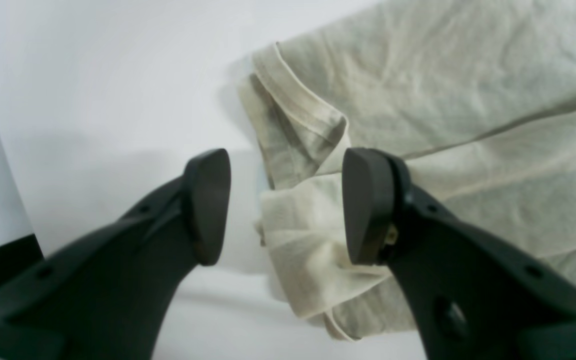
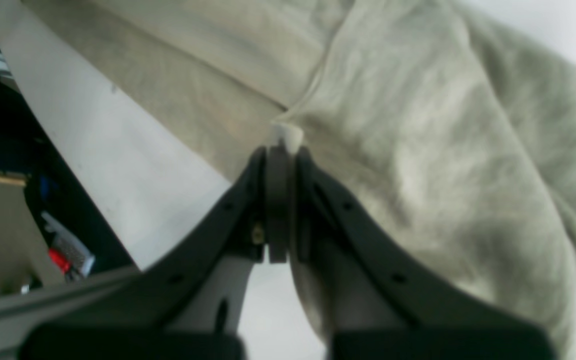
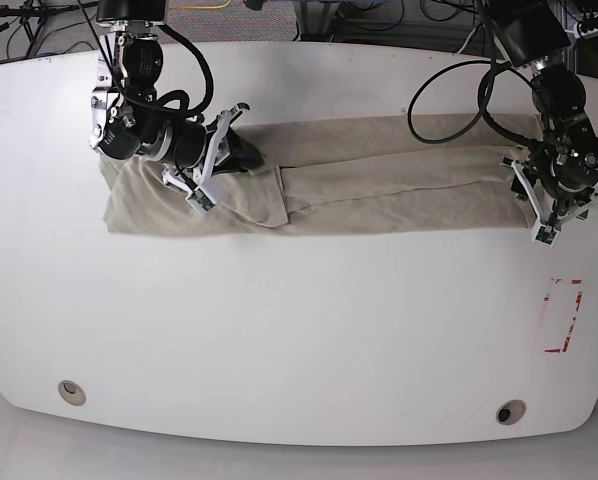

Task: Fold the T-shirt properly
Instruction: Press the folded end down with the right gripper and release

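While my right tool [image 2: 278, 150] pinches the T-shirt [image 3: 379, 180], folded lengthwise only, my left tool [image 1: 285, 205] gapes empty; crosswise folds remain.

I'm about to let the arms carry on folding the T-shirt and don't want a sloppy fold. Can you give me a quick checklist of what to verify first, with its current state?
1. Right gripper clamped on the T-shirt: ok, jaws shut with a nub of cloth pinched between the tips.
2. Left gripper ready to grasp: ok, jaws open around the shirt's end.
3. Left gripper holding cloth: not ok, fingers stand apart and nothing is gripped.
4. Shirt fully on the table: ok in the base view.
5. Cloth lying flat: not ok, bunched folds at the left gripper's end.
6. Layers caught by the right gripper: cannot tell.
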